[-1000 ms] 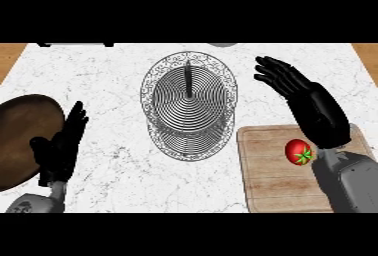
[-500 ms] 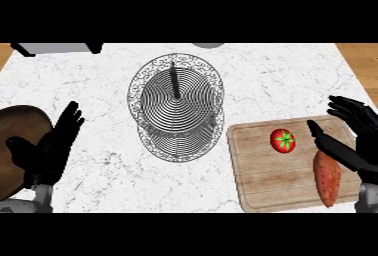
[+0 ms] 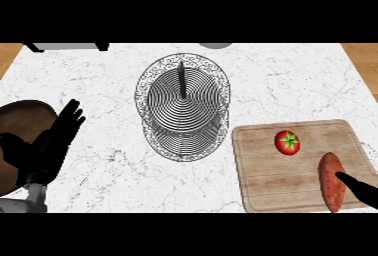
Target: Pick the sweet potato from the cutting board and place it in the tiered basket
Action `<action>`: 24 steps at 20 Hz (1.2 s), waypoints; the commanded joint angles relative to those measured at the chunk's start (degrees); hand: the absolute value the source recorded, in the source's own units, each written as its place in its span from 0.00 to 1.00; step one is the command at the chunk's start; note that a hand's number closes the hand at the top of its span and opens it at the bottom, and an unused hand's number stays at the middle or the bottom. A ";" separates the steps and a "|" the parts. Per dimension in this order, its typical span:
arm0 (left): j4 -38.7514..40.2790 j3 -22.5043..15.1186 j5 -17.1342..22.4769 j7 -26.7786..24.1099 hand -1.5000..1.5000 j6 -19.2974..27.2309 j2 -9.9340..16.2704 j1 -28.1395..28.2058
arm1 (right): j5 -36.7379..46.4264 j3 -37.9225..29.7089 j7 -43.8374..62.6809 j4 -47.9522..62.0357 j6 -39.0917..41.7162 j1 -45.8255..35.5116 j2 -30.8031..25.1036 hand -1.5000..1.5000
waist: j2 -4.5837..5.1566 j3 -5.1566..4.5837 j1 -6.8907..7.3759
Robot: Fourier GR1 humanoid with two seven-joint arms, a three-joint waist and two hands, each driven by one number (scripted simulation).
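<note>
Far left: one dark bowl at the bench edge, partly hidden behind the left hand, fingers straight and raised, holding nothing, resting out of the way. Middle: one wire tiered basket, two round tiers stacked on a central post, nothing visible inside, probably set within reach of either arm. Right: one wooden cutting board, carrying one tomato and one sweet potato, lying lengthwise near the board's right edge, apart from the tomato. Lower right corner: right hand, only black fingers visible, one touching or just over the sweet potato, likely closing in for the pick; curl of fingers impossible to judge, no grasp evident yet.
</note>
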 commanded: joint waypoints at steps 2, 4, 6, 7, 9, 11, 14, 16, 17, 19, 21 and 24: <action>-1.21 0.14 0.18 1.10 0.50 -0.66 0.57 -0.76 | 6.82 0.13 12.98 -5.99 11.48 6.04 -13.25 0.00 | 0.24 -0.23 0.64; -2.29 0.19 0.23 0.57 0.50 -0.64 0.48 0.48 | 5.13 2.59 17.09 -8.56 18.31 8.53 -16.25 0.00 | 0.19 -0.22 1.50; -1.96 -2.29 -1.59 0.90 0.50 0.58 -1.33 0.03 | 3.01 4.81 23.49 -12.93 24.12 8.88 -18.77 0.00 | 0.42 -0.24 1.41; -1.73 -1.12 -1.01 0.73 0.50 -0.37 -0.30 -0.16 | 2.60 6.83 25.90 -14.78 25.85 9.84 -18.64 0.00 | 0.40 -0.13 1.60; -1.03 0.75 0.28 0.99 0.50 -1.56 0.44 -0.98 | -2.25 5.06 33.21 -18.60 30.25 6.75 -20.58 0.00 | 0.47 0.00 2.05; 0.33 0.20 -0.38 0.27 0.50 -1.64 -1.22 -1.57 | -2.50 6.77 40.69 -23.64 31.90 4.81 -20.03 0.00 | 0.43 0.09 1.84; -3.73 0.97 0.83 2.46 0.50 -4.21 0.24 0.25 | -3.89 8.56 50.97 -20.83 33.37 -6.65 -17.86 0.00 | 0.48 0.19 3.10; -4.40 0.22 -1.91 2.49 0.50 -2.43 -1.21 1.06 | 1.54 12.22 53.34 -21.63 32.14 -6.72 -14.37 0.00 | 0.34 0.24 2.40; 1.25 1.43 -0.63 -0.17 0.50 -5.00 -1.75 -1.59 | 5.21 17.36 52.97 -15.72 30.38 -11.38 -12.00 0.00 | 0.60 0.21 2.87; -3.20 -2.48 -5.23 1.90 0.50 0.33 -4.58 0.34 | 6.77 17.13 51.75 -12.72 30.40 -10.18 -10.58 0.00 | 0.46 0.26 2.69; -3.50 0.50 -2.86 3.17 0.50 -2.55 -2.17 0.08 | 5.75 15.10 51.49 -7.52 31.47 -13.35 -9.62 0.00 | 0.48 0.26 2.82; 5.45 2.16 -3.36 -2.84 0.50 -5.25 -4.10 -2.20 | 12.30 19.55 49.56 -6.78 29.56 -9.32 -6.68 0.00 | 0.52 0.23 1.79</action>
